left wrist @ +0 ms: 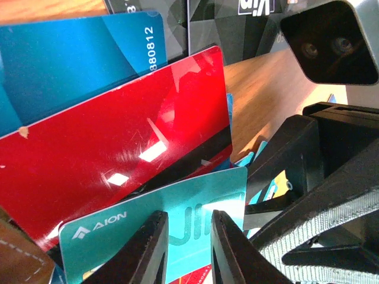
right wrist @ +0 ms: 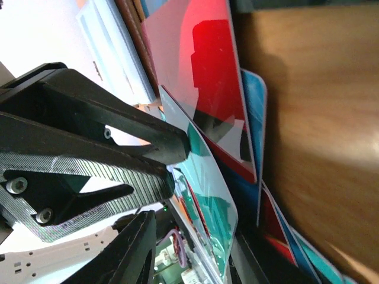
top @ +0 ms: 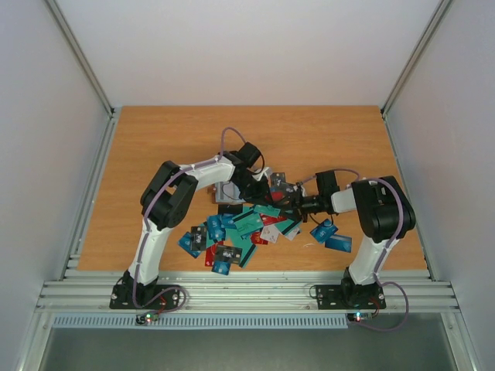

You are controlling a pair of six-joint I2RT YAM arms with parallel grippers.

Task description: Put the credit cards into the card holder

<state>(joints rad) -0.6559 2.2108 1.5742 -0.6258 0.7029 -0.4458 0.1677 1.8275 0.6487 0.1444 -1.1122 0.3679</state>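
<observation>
1. Showing as a brown stitched corner at the lower left of the left wrist view, the card holder (left wrist: 12, 254) sits right against a spread of cards lying on the table. From above it shows as a grey, brown-edged rectangle under the left gripper.
2. In that spread a teal card (left wrist: 106, 239) is in front. A red card (left wrist: 118, 148) is behind it and a blue card (left wrist: 71, 53) behind that, and all three overlap.
3. The left gripper (left wrist: 188, 216) has its fingers (left wrist: 154, 248) narrow, and the teal card's face shows through the slim gap between them. I cannot tell what they hold, if anything.
4. The right gripper (right wrist: 163, 189) faces it from the opposite side, its fingers (right wrist: 136, 142) somewhat apart at the teal card's edge. I cannot tell whether they pinch it.
5. The rest of the credit cards (top: 240, 228) lie in a loose overlapping heap on the tabletop (top: 170, 139), just nearer the arm bases than the spot where the two grippers meet. A few lie off to the right.
</observation>
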